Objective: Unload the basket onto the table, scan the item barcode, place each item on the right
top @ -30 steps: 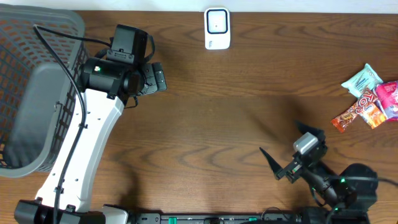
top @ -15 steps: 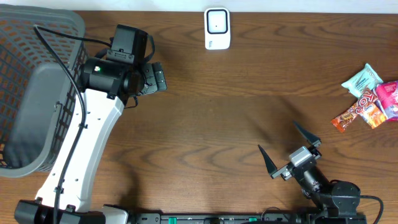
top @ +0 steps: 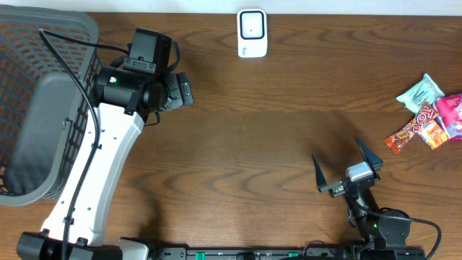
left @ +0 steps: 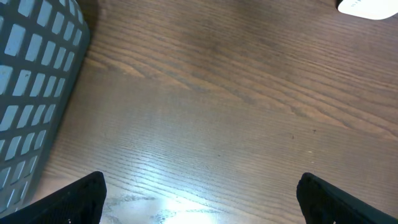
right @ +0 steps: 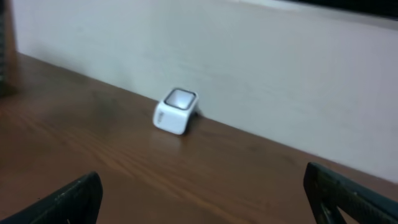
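Basket [top: 43,29]: grey mesh, far left of the scanner [top: 252,32], on the left end of the table [top: 253,123]; a smooth grey panel lies inside it

Left arm [top: 108,152]: white with black joints, left of the scanner, reaching from the near edge up alongside the basket; a black cable [top: 68,68] runs along it

Left gripper [left: 199,183]: left of the scanner and a little nearer the front, over bare wood just beside the basket; jaws spread wide with only table between them, the black fingertips [left: 87,193] sitting in the lower corners of its wrist view

Scanner: small white box with a pale window on top, at the far edge of the table against the wall [right: 280,81], standing alone

Right gripper [top: 338,153]: right of the scanner and well toward the near edge; jaws wide apart, holding nothing; its camera looks across the wood at the scanner

Snacks [top: 429,112]: the items to scan, far right of the scanner at the table's right edge, well apart from the left gripper but just to the right of the right gripper's fingertips; a teal packet [top: 420,92], a pink packet [top: 451,110] and an orange-brown bar [top: 411,131] lie touching in a small heap; no barcode can be made out
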Robot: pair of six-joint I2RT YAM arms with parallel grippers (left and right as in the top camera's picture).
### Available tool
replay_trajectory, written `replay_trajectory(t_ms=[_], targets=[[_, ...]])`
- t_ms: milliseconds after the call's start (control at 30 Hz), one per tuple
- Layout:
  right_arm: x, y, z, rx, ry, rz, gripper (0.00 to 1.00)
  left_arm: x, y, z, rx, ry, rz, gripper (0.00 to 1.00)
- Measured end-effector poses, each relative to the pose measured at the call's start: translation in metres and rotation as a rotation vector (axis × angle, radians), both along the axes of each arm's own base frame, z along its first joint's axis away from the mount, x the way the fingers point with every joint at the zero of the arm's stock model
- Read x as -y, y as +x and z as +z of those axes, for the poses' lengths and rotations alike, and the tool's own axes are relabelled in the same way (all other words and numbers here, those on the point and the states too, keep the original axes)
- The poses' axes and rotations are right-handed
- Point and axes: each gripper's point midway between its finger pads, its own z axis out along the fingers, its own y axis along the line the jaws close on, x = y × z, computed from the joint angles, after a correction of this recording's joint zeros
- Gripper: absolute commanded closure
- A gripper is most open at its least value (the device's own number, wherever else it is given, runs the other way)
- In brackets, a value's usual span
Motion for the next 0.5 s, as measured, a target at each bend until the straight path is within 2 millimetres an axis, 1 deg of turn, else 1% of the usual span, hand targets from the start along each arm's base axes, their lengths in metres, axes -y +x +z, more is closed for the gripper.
replay_trajectory(t_ms=[67,100,133,200,267,500], targets=[[0.005,0.002,-0.014,-0.060,0.007,-0.030,0.01,0.000,0.000,0.000,0.000,0.000,0.000,0.02],[0.009,0.003,-0.024,-0.108,0.026,-0.057,0.01,0.000,0.000,0.000,0.000,0.000,0.000,0.02],[0.013,0.004,-0.027,-0.127,0.045,-0.077,0.01,0.000,0.000,0.000,-0.001,0.000,0.000,0.02],[0.021,0.006,-0.028,-0.142,0.090,-0.130,0.01,0.000,0.000,0.000,0.000,0.000,0.000,0.02],[0.026,0.007,-0.029,-0.149,0.115,-0.156,0.01,0.000,0.000,0.000,0.000,0.000,0.000,0.02],[0.034,0.009,-0.030,-0.159,0.148,-0.205,0.01,0.000,0.000,0.000,0.000,0.000,0.000,0.02]])
